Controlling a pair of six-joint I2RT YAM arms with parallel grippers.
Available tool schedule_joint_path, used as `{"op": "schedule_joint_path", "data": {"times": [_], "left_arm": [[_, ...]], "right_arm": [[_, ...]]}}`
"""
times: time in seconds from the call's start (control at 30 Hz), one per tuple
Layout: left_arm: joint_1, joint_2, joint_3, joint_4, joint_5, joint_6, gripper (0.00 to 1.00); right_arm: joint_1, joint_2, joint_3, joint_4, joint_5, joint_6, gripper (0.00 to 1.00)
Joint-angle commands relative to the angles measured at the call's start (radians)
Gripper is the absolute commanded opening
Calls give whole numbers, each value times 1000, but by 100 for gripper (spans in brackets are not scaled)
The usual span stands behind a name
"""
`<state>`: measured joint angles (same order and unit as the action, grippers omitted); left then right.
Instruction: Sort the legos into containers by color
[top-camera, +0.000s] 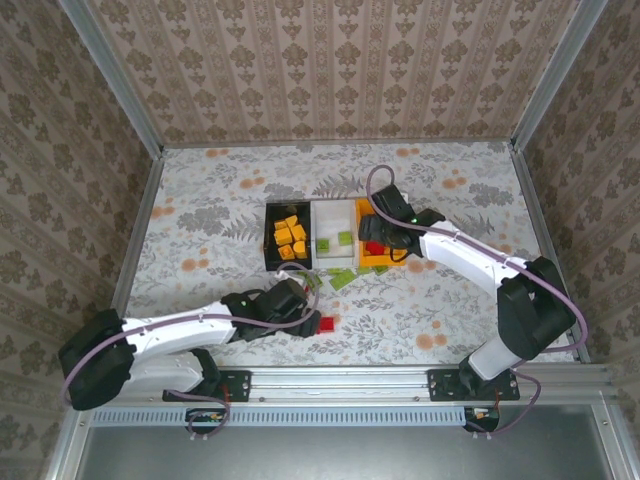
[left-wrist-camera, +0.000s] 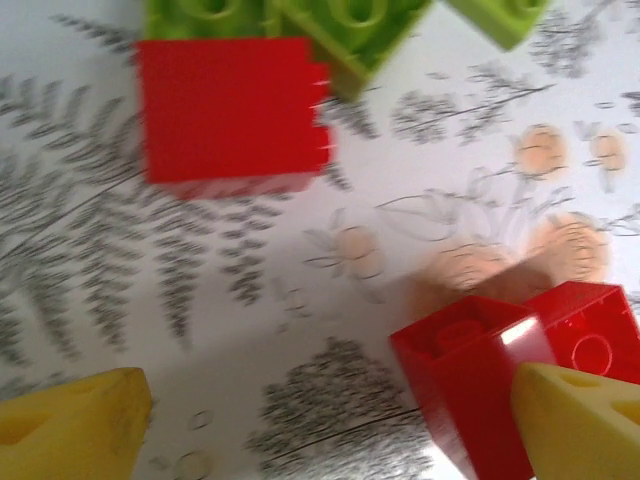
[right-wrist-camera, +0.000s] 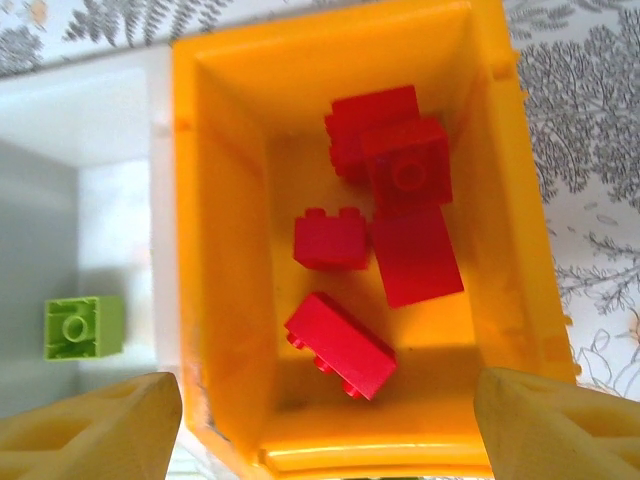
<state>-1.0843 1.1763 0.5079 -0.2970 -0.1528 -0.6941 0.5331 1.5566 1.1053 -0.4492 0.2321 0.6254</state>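
- Top external view showed three bins touching in a row at the middle of the bench (top-camera: 200, 200). The black bin (top-camera: 268, 240) sat nearest the left edge and the orange bin (top-camera: 366, 262) nearest the right. The white bin (top-camera: 335, 215) stood between them.
- Sorting looked well along. The orange-yellow bricks (top-camera: 290, 238) lay in the black bin, two green bricks (top-camera: 345, 238) in the white bin, and several red bricks (right-wrist-camera: 400, 170) in the orange bin.
- The right gripper (right-wrist-camera: 325, 425) hung above the near end of the orange bin. Its fingers (right-wrist-camera: 90, 425) were spread with nothing between them. I judged it was there because that bin takes the red pieces.
- The left gripper (left-wrist-camera: 320, 430) was low over the bench, between the bins and the near edge. Its fingertips (left-wrist-camera: 70, 420) were wide apart and pinched nothing.
- One red brick (left-wrist-camera: 470, 380) stood just inside the left gripper's right-hand finger, and a second red brick (left-wrist-camera: 590, 335) touched it. That low, open pose suited a pick, so collecting a red piece was probably the step in hand.
- Another red block (left-wrist-camera: 230, 110) and some loose green bricks (left-wrist-camera: 330, 25) lay unsorted on the bench, just beside each other.
- Because the two red bricks touched, closing on one could nudge the other or drag it along.
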Motion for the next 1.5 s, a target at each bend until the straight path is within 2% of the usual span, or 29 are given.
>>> {"op": "schedule_joint_path", "data": {"times": [0.0, 0.13, 0.43, 0.57, 0.67, 0.9, 1.03, 1.2, 1.33, 1.47], "left_arm": [[-18, 43, 9, 26, -1, 15, 94], [-17, 69, 10, 37, -5, -4, 87], [-90, -17, 99, -40, -34, 17, 92], [-98, -38, 107, -28, -14, 20, 90], [-100, 2, 109, -8, 21, 28, 88], [-104, 124, 107, 17, 93, 38, 77], [-101, 126, 95, -22, 62, 24, 61], [-72, 73, 65, -96, 15, 2, 52], [-65, 40, 63, -85, 46, 8, 63], [-99, 33, 133, -106, 31, 21, 65]], "right_arm": [[1, -33, -30, 16, -11, 8, 79], [1, -44, -42, 21, -14, 11, 79], [-1, -60, -58, 26, -13, 13, 79], [-1, -58, -60, 24, -13, 10, 79], [0, -57, -65, 21, -10, 9, 79], [-5, -59, -71, 11, -9, 0, 80], [-7, -68, -71, 10, -10, 1, 80], [-7, -78, -70, 9, -10, 2, 80], [-7, -76, -68, 7, -13, 2, 80], [-7, -77, -68, 4, -13, 3, 80]]}}
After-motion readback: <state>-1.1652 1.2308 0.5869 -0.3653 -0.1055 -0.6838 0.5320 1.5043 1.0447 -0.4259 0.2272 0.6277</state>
